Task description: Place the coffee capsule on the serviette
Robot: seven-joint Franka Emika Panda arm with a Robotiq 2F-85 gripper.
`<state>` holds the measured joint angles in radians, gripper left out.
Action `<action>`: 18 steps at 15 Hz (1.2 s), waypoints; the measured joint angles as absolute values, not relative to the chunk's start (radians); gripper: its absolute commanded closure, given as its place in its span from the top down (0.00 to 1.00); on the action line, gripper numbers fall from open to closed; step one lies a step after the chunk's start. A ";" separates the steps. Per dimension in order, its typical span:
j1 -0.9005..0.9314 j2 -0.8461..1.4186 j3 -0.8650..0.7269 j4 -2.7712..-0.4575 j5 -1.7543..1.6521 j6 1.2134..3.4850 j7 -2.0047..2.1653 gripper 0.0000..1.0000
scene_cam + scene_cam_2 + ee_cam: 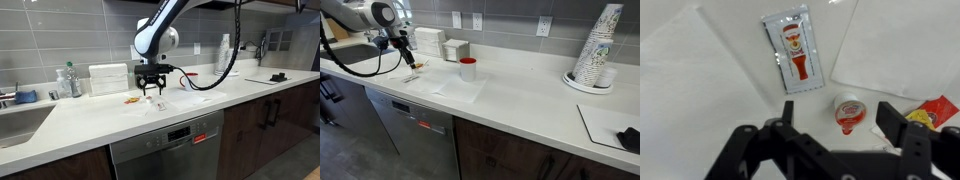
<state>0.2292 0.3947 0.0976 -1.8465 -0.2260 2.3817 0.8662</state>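
Observation:
The coffee capsule point(848, 111) is a small whitish pod with a red-printed lid. It lies on the white counter between my jaws in the wrist view. My gripper point(837, 116) is open and hovers just above it, one finger on each side, not touching. The gripper also shows in both exterior views point(151, 89) point(408, 63), low over the counter. The serviette point(895, 45) is a flat white sheet just beyond the capsule; in an exterior view point(458, 90) it lies in front of the red mug point(468, 69).
A flat pale packet with a red print point(795, 50) and a small orange item point(936, 110) lie close to the capsule. A white upright box point(108, 78) stands at the wall. A sink point(20, 122) is at one end, stacked paper cups point(597, 48) at the other.

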 measured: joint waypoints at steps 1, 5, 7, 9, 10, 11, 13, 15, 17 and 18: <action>0.233 0.406 0.093 -1.835 -0.226 2.382 0.866 0.83; 0.244 0.445 0.079 -1.796 -0.223 2.382 0.866 0.87; 0.248 0.460 0.076 -1.779 -0.222 2.382 0.865 0.84; 0.250 0.472 0.076 -1.765 -0.219 2.382 0.863 0.80; 0.251 0.479 0.076 -1.758 -0.218 2.382 0.863 0.78; 0.251 0.484 0.076 -1.753 -0.217 2.382 0.862 0.74; 0.252 0.496 0.075 -1.743 -0.217 2.382 0.862 0.74; 0.252 0.508 0.074 -1.733 -0.217 2.382 0.860 0.76; 0.253 0.519 0.074 -1.724 -0.216 2.382 0.854 0.77; 0.253 0.524 0.074 -1.721 -0.215 2.382 0.850 0.75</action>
<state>0.2531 0.5238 0.0738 -1.7207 -0.2154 2.3818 0.8504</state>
